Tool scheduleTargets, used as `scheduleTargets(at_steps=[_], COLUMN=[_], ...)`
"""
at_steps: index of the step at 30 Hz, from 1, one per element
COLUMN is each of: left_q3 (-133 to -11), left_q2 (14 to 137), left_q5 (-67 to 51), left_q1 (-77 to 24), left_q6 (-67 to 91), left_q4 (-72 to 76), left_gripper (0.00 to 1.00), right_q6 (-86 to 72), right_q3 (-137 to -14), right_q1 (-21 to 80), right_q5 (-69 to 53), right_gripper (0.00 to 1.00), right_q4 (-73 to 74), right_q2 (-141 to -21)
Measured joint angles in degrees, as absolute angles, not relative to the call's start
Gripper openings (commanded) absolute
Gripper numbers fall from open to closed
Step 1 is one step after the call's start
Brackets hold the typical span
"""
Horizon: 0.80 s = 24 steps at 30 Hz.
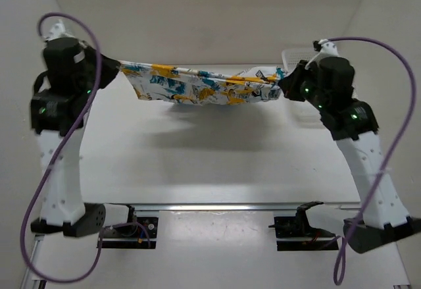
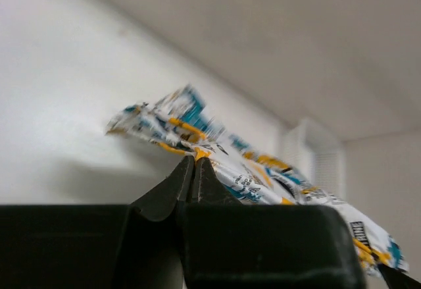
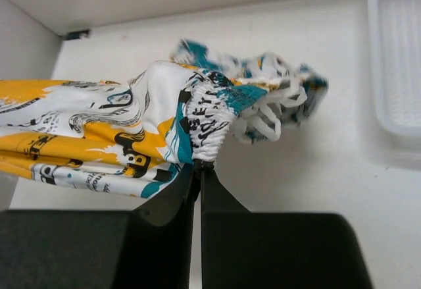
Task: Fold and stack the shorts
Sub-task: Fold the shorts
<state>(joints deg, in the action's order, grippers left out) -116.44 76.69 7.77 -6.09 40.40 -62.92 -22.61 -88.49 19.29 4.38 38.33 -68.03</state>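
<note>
High rear view and close wrist views share the shorts [image 1: 197, 86].

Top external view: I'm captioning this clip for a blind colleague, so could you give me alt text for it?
Printed shorts hang stretched in mid-air between two robot arms, sagging slightly in the middle above the white table. The left claw is shut on one end and the right claw is shut on the other.

You see shorts [image 1: 197, 86]: white fabric with yellow-orange, teal and black print. Bunched into long narrow band, pulled taut, roughly level, middle sagging slightly. Hangs clear above table [image 1: 217, 170], over its far half. Gathered elastic waistband and white cord loops at right end.
</note>
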Motion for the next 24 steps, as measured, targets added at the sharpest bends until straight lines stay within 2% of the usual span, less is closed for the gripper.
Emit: scheduleTargets(at_steps=[6,11,19,24], left_q3=[-128.51,-137.25,-136.4,-130.28], left_q2=[65.39,62.04,63.79,67.22], left_q5=[4.78,2.55,2.42,2.55], left_q1=[-6.13,-6.11,-6.11,-6.11], left_q6=[41.39,41.41,40.77,39.83], left_q4=[-65.63,-68.82,-70.48,-67.16], left_gripper=[0.1,0.1,0.1,0.1], right_q6=[-17.65,-16.47,-16.93,-17.47], right_q3=[-98.67,-105.43,-106.69,-100.4], right_q1=[20.45,20.64,20.64,20.62], right_q5=[-1.04,-5.89,-5.45,-1.96], right_gripper=[0.0,0.0,0.0,0.0], right_q4=[44.01,48.45,53.58,52.16], right_q2=[-59.02,-55.68,-55.44,-57.49])
